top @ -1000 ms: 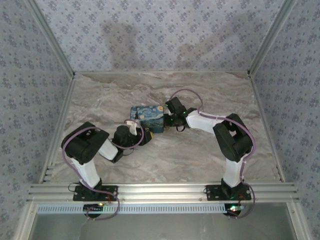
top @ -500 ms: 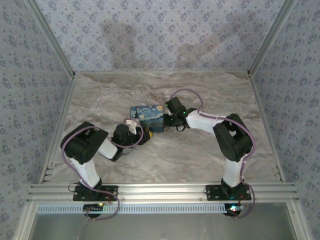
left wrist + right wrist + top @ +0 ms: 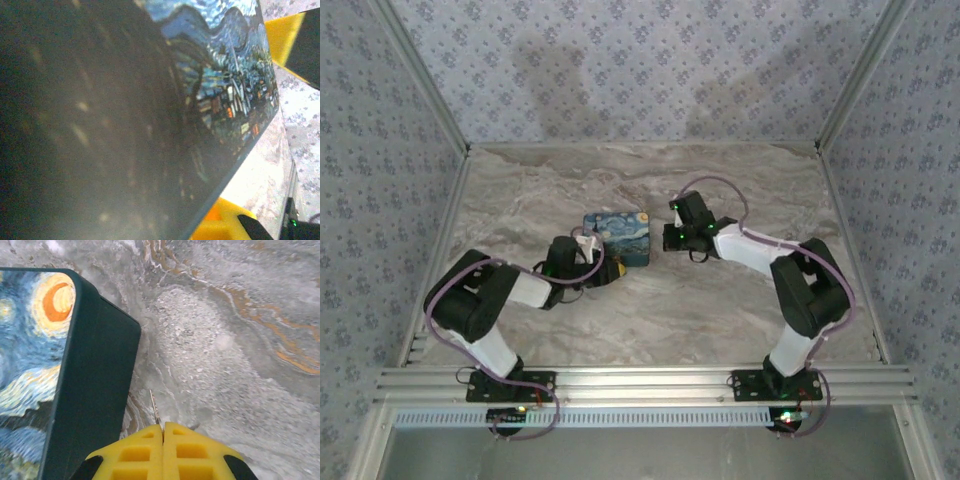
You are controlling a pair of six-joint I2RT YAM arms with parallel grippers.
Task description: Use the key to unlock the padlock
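The tiny blue padlock is hidden. My right gripper (image 3: 672, 237) (image 3: 163, 426) hovers over the marble just right of the painted box (image 3: 616, 237) (image 3: 90, 390). Its yellow fingers are shut on the key (image 3: 154, 409), whose thin metal blade sticks out forward. My left gripper (image 3: 603, 268) (image 3: 250, 130) is at the box's near-left corner. Its yellow fingers (image 3: 282, 35) are nearly shut, the box's edge meeting both. The box's dark side blocks most of the left wrist view.
The marble table (image 3: 720, 310) is walled by patterned panels on three sides. An aluminium rail (image 3: 640, 380) runs along the near edge by the arm bases.
My right gripper has drawn back to the right, away from the box, with the key. The left arm's elbow has dropped lower and leftward; the box stays put.
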